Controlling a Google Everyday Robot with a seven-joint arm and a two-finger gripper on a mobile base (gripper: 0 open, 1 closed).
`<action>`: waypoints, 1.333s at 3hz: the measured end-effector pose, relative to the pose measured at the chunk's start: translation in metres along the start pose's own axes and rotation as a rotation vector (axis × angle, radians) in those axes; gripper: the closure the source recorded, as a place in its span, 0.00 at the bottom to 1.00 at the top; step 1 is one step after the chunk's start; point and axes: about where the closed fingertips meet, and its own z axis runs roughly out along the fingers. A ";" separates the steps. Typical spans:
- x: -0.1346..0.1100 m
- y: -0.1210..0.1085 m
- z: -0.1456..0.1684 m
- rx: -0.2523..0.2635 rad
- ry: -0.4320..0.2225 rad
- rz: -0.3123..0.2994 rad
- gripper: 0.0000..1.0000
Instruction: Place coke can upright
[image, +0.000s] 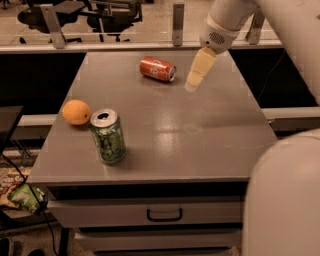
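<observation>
The coke can (157, 69) is red-orange with white script and lies on its side near the far edge of the grey table (200, 135). My gripper (196, 76) hangs above the table just to the right of the can, a short gap away and not touching it. Its cream-coloured fingers point down and to the left. It holds nothing.
A green patterned can (108, 136) stands upright at the front left. A round orange fruit (76, 112) lies beside it near the left edge. The table has a drawer (164, 215) below. Office chairs (107, 12) and a rail stand behind. My arm fills the right side.
</observation>
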 end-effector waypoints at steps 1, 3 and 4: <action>-0.021 -0.021 0.023 0.006 0.016 0.047 0.00; -0.059 -0.043 0.061 0.017 0.046 0.093 0.00; -0.076 -0.051 0.081 0.020 0.063 0.104 0.00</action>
